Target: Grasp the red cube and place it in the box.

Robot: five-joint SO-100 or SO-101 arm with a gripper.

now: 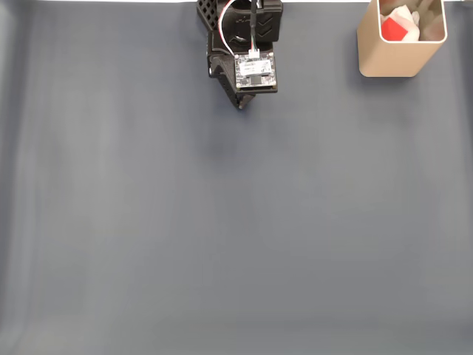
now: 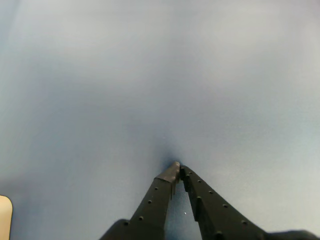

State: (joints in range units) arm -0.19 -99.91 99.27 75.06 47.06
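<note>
The red cube (image 1: 394, 28) lies inside the beige box (image 1: 399, 59) at the top right of the fixed view, against a white object. My gripper (image 1: 240, 103) sits folded back at the top centre of the table, well to the left of the box. In the wrist view the two black fingers meet at their tips, so the gripper (image 2: 177, 166) is shut with nothing held, hovering close over the grey mat. A sliver of the box (image 2: 4, 217) shows at the lower left edge of the wrist view.
A plain blue-grey mat (image 1: 222, 222) covers the whole table. The arm's base and camera board (image 1: 255, 70) stand at the top edge. Pale strips mark the mat's left and top borders.
</note>
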